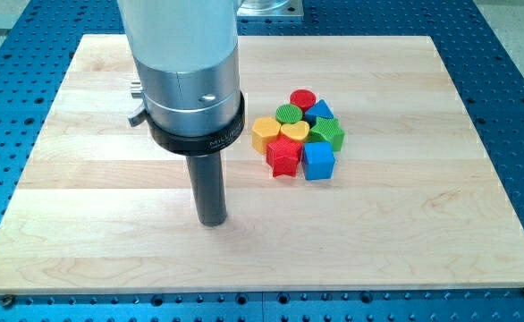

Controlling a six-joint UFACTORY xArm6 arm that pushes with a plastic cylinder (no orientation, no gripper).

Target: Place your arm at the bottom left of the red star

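My tip (212, 221) rests on the table (83, 206), well apart from the cluster of blocks and to the view's lower left of it. There are no jaws on this arm, only the rod, so nothing is held.

The red star (283, 156) sits at the cluster's bottom-left corner, so the spot I want lies just off its lower-left side. I judge the tip should slide toward the view's right and slightly up, then stop short of touching, since any contact would nudge the star into its neighbours.

That approach side looks open. Touching the star from above are the yellow block (264, 132), at the cluster's left edge, and the yellow heart (294, 132). The blue cube (318, 161) sits just beside the star on the view's right. Behind them are a green block (289, 113), a red cylinder (302, 98), a blue block (321, 111) and another green block (328, 134); none blocks my path.
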